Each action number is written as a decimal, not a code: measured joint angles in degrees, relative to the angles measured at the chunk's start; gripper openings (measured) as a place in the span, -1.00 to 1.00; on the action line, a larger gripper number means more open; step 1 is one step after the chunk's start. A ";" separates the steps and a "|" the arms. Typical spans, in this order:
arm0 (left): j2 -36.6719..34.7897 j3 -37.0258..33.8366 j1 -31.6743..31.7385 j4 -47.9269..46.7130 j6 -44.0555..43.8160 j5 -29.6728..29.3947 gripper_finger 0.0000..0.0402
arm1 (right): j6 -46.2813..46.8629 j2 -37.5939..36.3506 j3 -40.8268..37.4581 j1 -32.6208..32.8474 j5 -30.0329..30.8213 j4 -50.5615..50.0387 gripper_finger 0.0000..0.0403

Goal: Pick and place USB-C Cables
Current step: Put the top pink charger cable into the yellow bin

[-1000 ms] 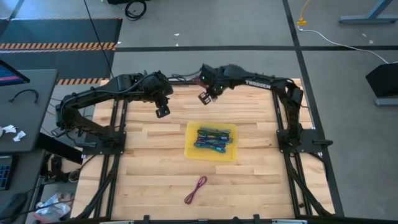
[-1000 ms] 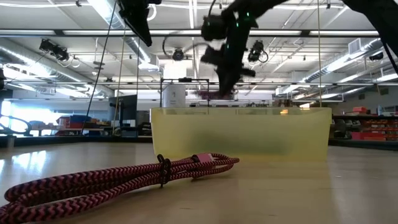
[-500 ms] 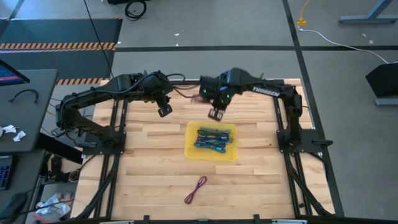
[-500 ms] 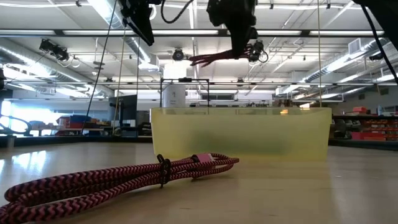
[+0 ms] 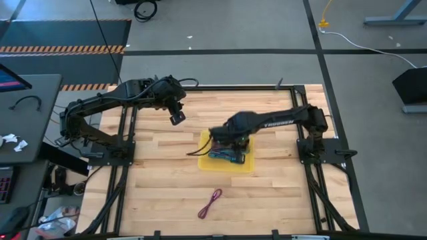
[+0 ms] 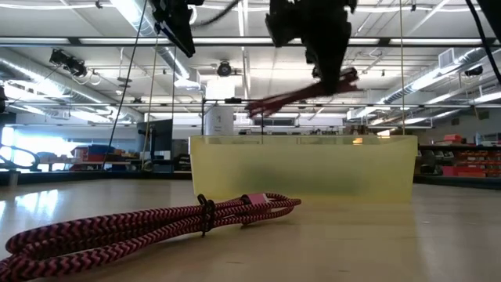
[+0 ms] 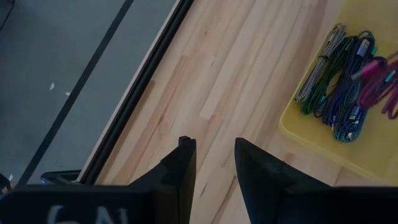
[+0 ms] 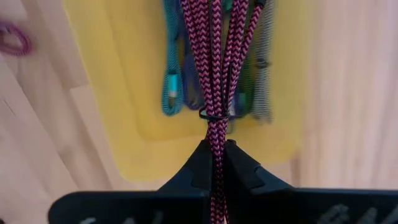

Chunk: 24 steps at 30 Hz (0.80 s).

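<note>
My right gripper (image 5: 223,142) (image 8: 213,152) hangs over the square yellow tray (image 5: 203,164) and is shut on a maroon braided USB-C cable bundle (image 6: 293,98) (image 8: 213,62). Several more cables (image 5: 231,155) (image 7: 339,81), teal, purple, green and grey, lie side by side on the tray floor. Another maroon cable (image 5: 210,203) (image 6: 149,223) lies flat on the wood near the table's near edge. My left gripper (image 5: 177,119) (image 7: 211,146) is open and touches nothing, hovering over bare wood beyond the tray's far left corner. My right gripper pinches the maroon bundle between its two fingers (image 8: 199,163), just behind the black tie (image 8: 213,115) round the strands. The strands run along the fingers and out past the tips. The bundle is lifted clear above the tray rim, slanting, its free end (image 5: 192,154) short of the tray's left edge.
The black frame rails (image 5: 127,133) run along the table's left and right sides. Bare wood (image 5: 160,180) lies to the left of and nearer than the tray. A desk with a monitor (image 5: 13,83) stands off the table's left.
My right gripper has carried the maroon bundle from the table's far edge toward the near edge, coming over the yellow tray and turning on the way. The bundle has stayed in its fingers and now points toward the table's left.
</note>
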 joint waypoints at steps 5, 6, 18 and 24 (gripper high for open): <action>0.00 0.00 0.00 -0.02 0.04 0.00 -0.42 | 0.51 0.02 -10.04 1.02 -2.15 10.04 -0.92; 0.00 0.00 0.00 -0.04 0.02 0.00 -0.42 | 0.51 0.02 -11.71 1.02 -2.44 12.30 -0.92; 0.00 0.00 0.00 -0.08 -0.02 0.00 -0.42 | -5.96 0.02 -20.87 -1.86 -1.34 22.98 -0.92; 0.00 0.00 0.00 -0.09 -1.10 0.02 -0.42 | -8.39 0.02 -21.93 -3.70 -0.93 25.90 -0.92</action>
